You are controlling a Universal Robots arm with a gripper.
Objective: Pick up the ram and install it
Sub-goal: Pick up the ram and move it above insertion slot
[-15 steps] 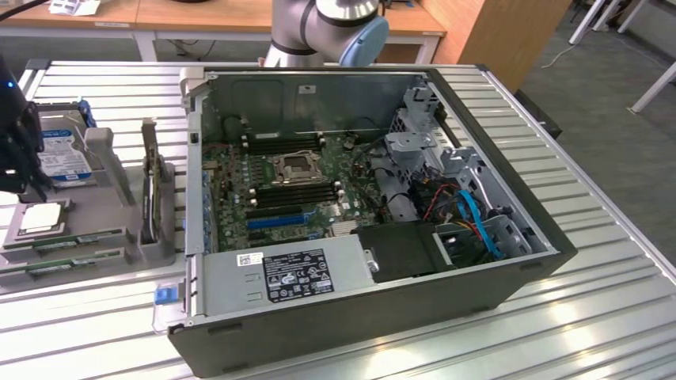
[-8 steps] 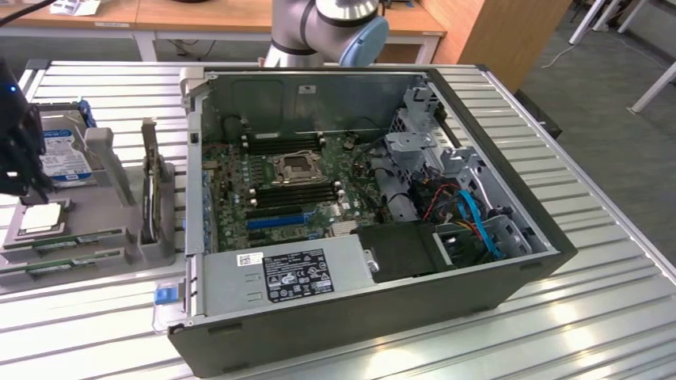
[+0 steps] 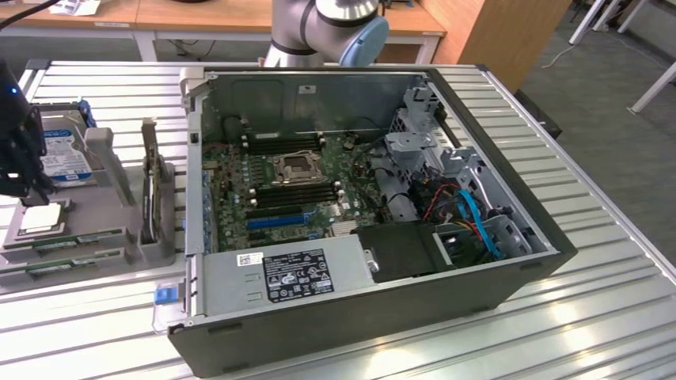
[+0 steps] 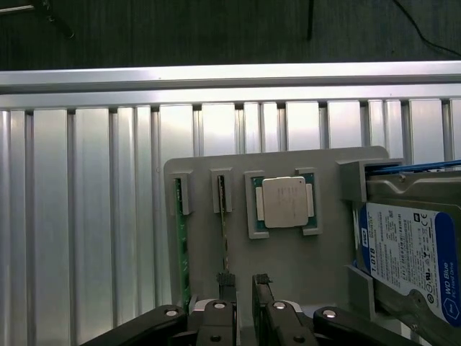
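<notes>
Two green ram sticks stand on edge in slots of a grey holder (image 4: 324, 288): one ram stick (image 4: 225, 231) near the middle, a second ram stick (image 4: 180, 249) beside it. My gripper (image 4: 243, 282) hovers just above the holder, its left fingertip (image 4: 225, 280) over the end of the middle stick. A narrow gap shows between the fingers, with nothing in it. In the exterior view the gripper (image 3: 16, 158) is a dark shape at the far left above the holder (image 3: 106, 229), and the ram sticks (image 3: 63, 241) lie near its front. The motherboard (image 3: 285, 182) sits in the open computer case (image 3: 507, 198).
A square silver processor chip (image 4: 284, 202) rests in the holder beside the ram. A WD Blue hard drive (image 4: 410, 252) stands at the holder's other end. Black memory slots (image 3: 306, 190) flank the processor socket (image 3: 296, 166). The slatted metal table (image 4: 86, 216) surrounds everything.
</notes>
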